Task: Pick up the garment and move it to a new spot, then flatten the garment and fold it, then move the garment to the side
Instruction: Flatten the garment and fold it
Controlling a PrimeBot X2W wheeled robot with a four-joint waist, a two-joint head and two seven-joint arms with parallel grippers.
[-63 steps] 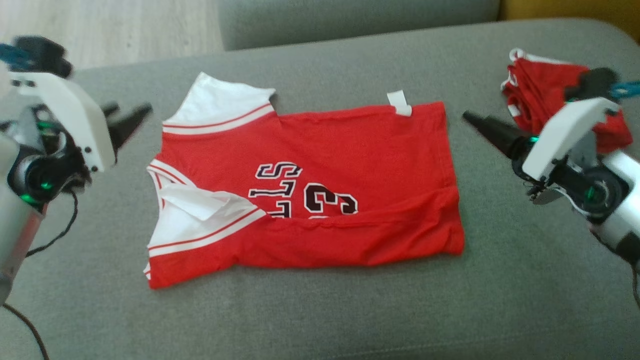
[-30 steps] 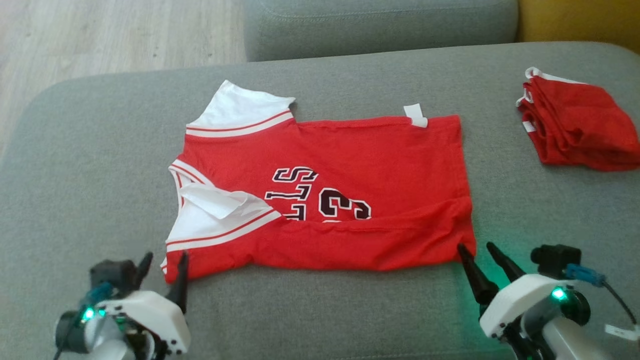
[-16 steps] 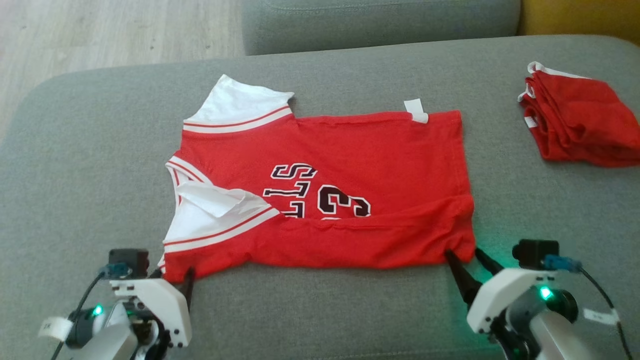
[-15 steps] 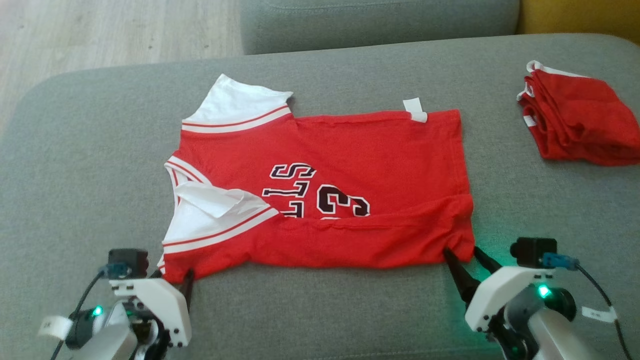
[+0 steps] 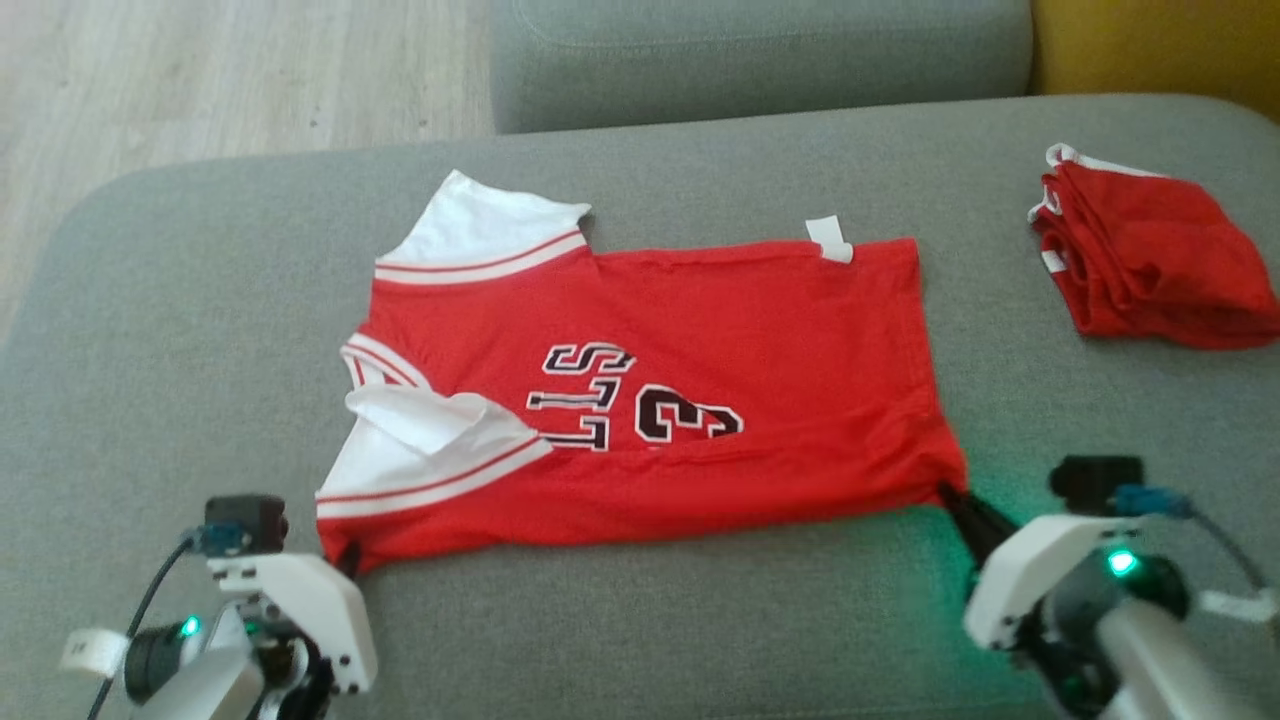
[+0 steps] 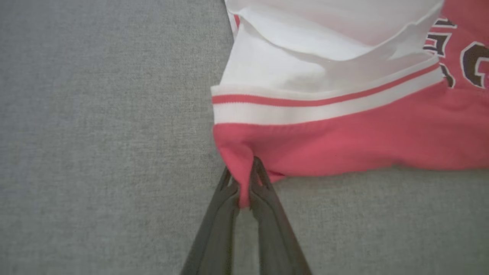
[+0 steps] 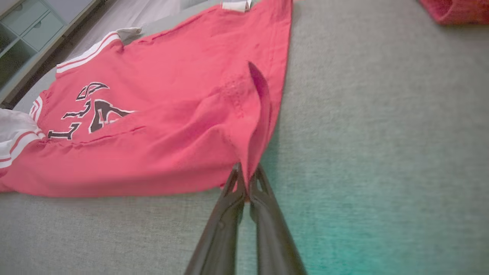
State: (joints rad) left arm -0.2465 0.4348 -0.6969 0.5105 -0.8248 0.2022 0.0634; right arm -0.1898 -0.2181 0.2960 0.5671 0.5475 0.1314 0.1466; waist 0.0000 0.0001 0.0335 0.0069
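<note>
The garment (image 5: 700,380) is a red jersey with white sleeves and black lettering, lying across a grey sofa seat (image 5: 640,620). My left gripper (image 5: 348,556) is shut on its near left corner; in the left wrist view the red cloth (image 6: 240,168) is pinched between the dark fingers (image 6: 263,183). My right gripper (image 5: 955,497) is shut on the near right hem corner, where the fabric (image 7: 252,126) stands up in a ridge between the fingertips (image 7: 246,179). The near edge of the jersey is folded over the lettering.
A second red garment (image 5: 1150,255) lies folded at the far right of the seat. The sofa backrest (image 5: 760,50) runs along the far side, with wooden floor (image 5: 200,70) beyond the left end. Grey drawers (image 7: 23,23) show in the right wrist view.
Both grippers came down from the sides to the jersey's near corners, then closed on them. The near right corner has been pulled slightly outward and lifted. The camera has shifted a little.
</note>
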